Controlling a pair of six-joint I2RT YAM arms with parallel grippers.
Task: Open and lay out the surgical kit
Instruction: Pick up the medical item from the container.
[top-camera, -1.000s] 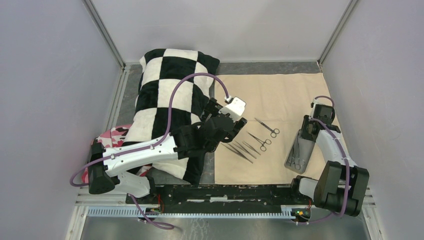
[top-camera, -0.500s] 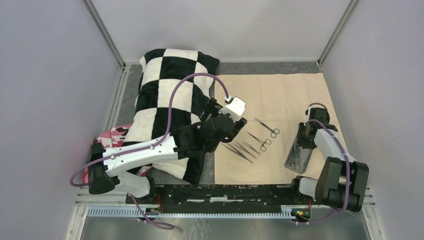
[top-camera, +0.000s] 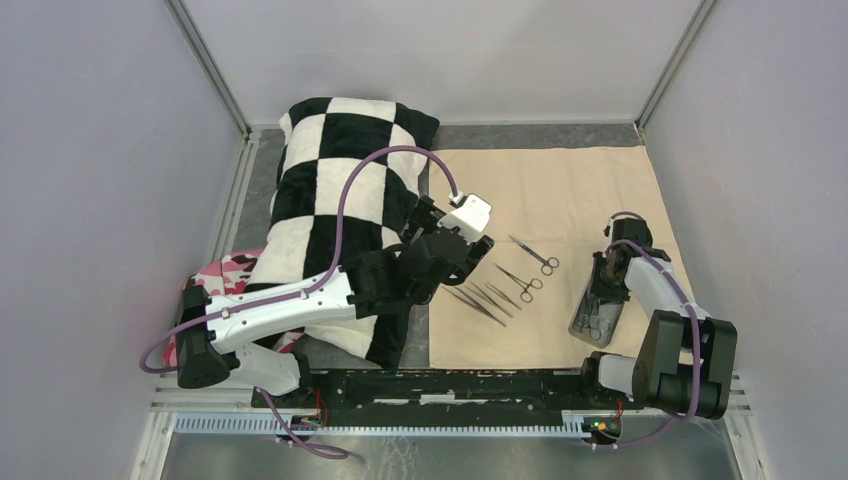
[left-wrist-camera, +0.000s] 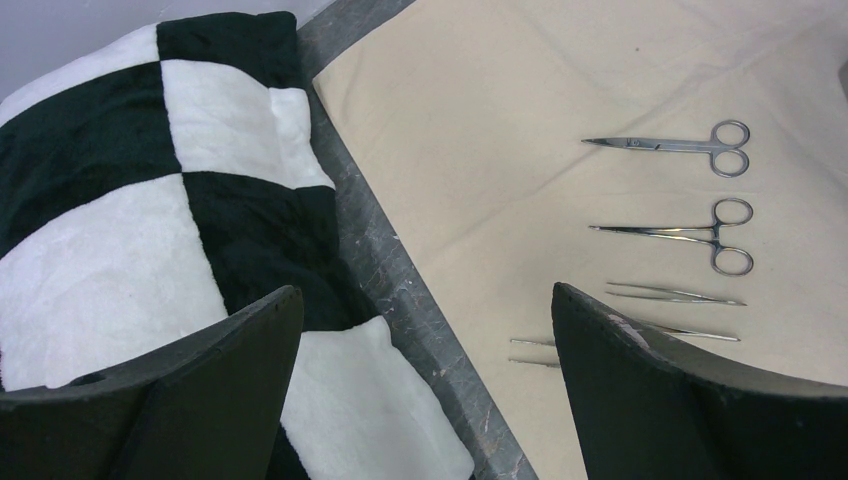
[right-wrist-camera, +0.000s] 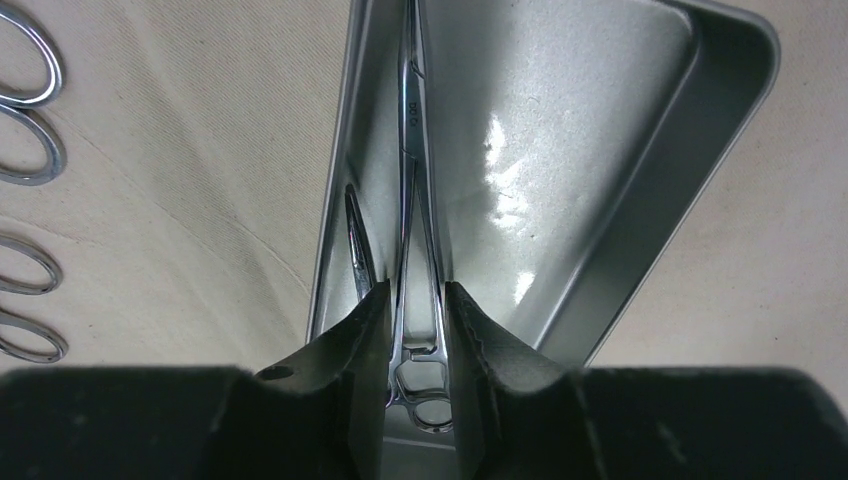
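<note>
Legible text: none | engraved mark (right-wrist-camera: 412, 107) on forceps (right-wrist-camera: 411, 150) in tray (right-wrist-camera: 600, 180), 12 o'clock in right-wrist view, was too small to read

White-and-black arms (top-camera: 280, 308), purple cables (top-camera: 405, 149)

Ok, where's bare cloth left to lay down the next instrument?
The far half of the beige cloth, beyond the ring-handled instruments, is bare. A narrow bare strip runs between those and the tray. It is crowded near-left, around the tweezers.

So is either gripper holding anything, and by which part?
Left gripper open, empty. Right gripper straddles the forceps in the tray, on the shanks near the finger rings; whether it grips cannot be told.
</note>
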